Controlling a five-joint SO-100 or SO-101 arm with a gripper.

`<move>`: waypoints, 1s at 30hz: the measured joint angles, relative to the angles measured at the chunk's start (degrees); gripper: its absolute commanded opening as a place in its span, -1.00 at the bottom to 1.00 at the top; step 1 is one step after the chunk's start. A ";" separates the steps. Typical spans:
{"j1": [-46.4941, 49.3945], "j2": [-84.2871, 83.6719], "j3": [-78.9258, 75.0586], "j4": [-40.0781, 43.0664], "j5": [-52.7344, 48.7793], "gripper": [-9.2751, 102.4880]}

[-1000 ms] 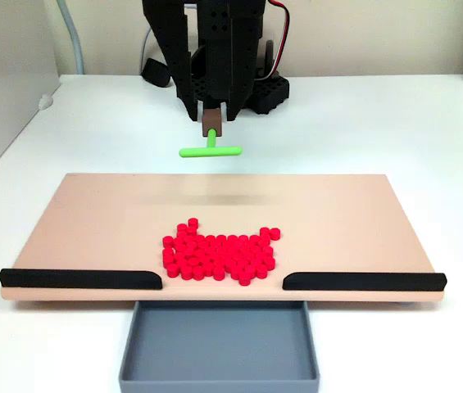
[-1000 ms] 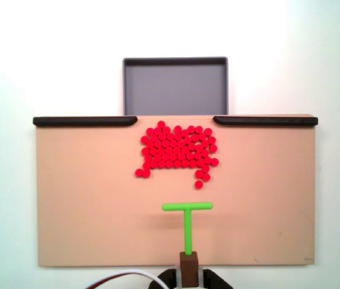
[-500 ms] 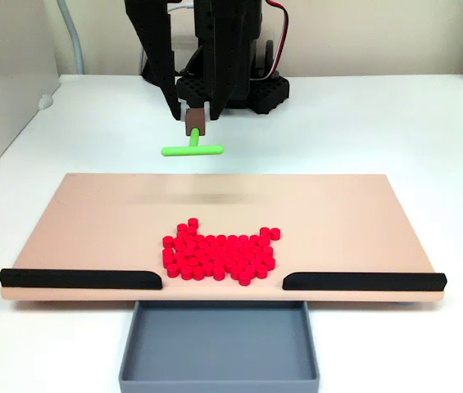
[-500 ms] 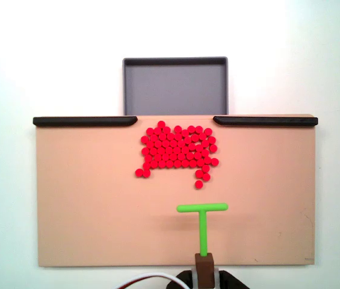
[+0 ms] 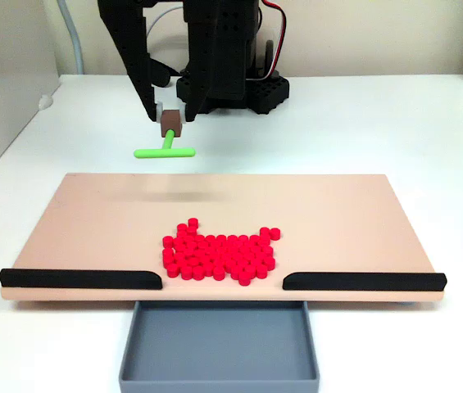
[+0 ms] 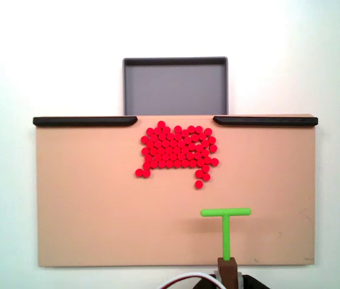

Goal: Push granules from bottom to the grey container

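In a fixed view from the tray end, the claw [image 5: 168,124] pinches the brown block at the tail of the green T-shaped pusher [image 5: 165,151], which hangs in the air above the far part of the tan board [image 5: 100,213], inside its far edge. The granules [image 5: 220,254] lie well ahead of the claw and off to its right in this view, bunched near the gap between the two black strips [image 5: 79,279], with the grey container [image 5: 219,342] beyond that gap, empty as far as I can see. The worry here is height and aim: if the crossbar lands on top of the pile instead of behind it, pellets could squirt sideways or get pressed down. In a fixed view from above, the claw [image 6: 227,272] sits at the bottom edge, clamped on the same block, and the pusher [image 6: 225,224] points toward the granules [image 6: 177,150], which lie ahead and to the claw's left here; a few stragglers trail closest to it. A straight push from this offset would likely clip only the right flank, shoving pellets aside along the black strip [image 6: 265,121] instead of through the opening into the grey container [image 6: 175,86]. The crossbar also looks narrower than the cluster, so one pass may leave some behind.
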 measured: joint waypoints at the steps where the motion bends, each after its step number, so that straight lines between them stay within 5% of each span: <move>1: 0.26 0.00 0.00 0.00 -0.35 -0.84; 19: 0.70 -1.05 3.08 0.00 -6.86 -0.84; 30: 0.70 -2.55 7.82 -7.56 -7.38 -0.84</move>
